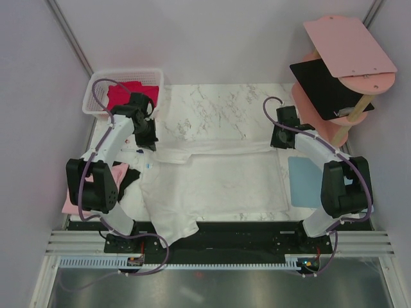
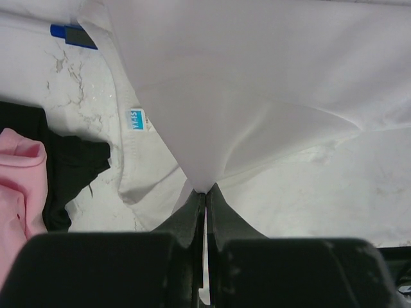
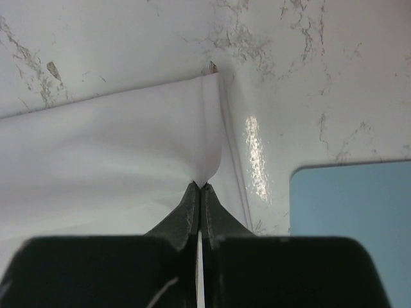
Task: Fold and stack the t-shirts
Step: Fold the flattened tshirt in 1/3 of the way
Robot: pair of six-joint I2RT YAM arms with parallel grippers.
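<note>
Surface: white marbled tabletop between pale walls.
White t-shirt: spread flat across the middle of the tabletop, with its far edge pinched up at both ends.
Left gripper: clamped on the far-left part of the white t-shirt, the cloth drawn up to a peak.
Right gripper: jaws together on the shirt's far-right corner.
Black t-shirt: crumpled at the left, touching the pink t-shirt.
Magenta-red t-shirt: in the white basket, at the far left.
Light-blue mat: lying flat just to the right of the white t-shirt.
</note>
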